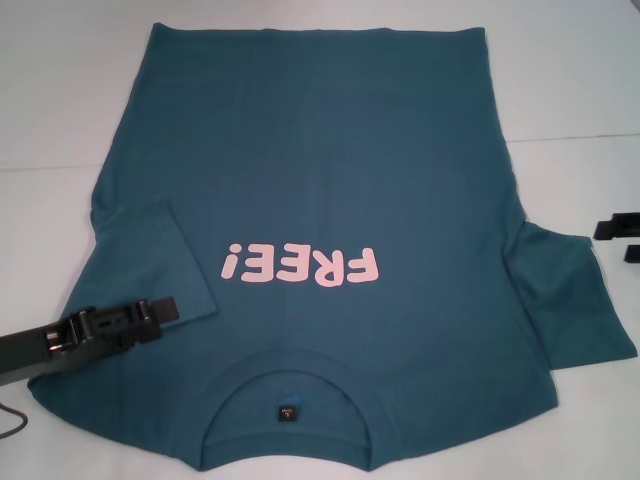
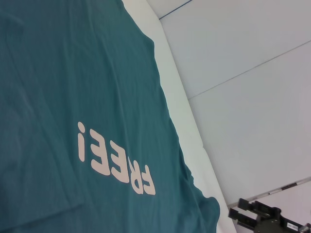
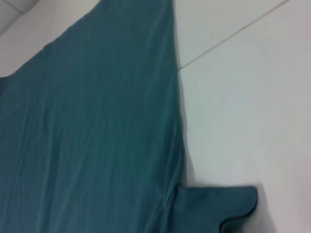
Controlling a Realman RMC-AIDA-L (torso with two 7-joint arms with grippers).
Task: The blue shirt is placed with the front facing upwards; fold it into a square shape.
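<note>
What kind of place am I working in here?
Probably a lab or test bench, not a home: a plain white table holds only the blue shirt, with the left hand over its folded sleeve and the right hand at the edge.

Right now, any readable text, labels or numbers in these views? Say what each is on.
"FREE!" in pale pink letters, on the chest of the blue shirt; seen upside down in the head view, and also visible in the left wrist view.
Small dark label inside the collar: it carries a light mark, too small to read.
Right wrist view: no text at all.
</note>
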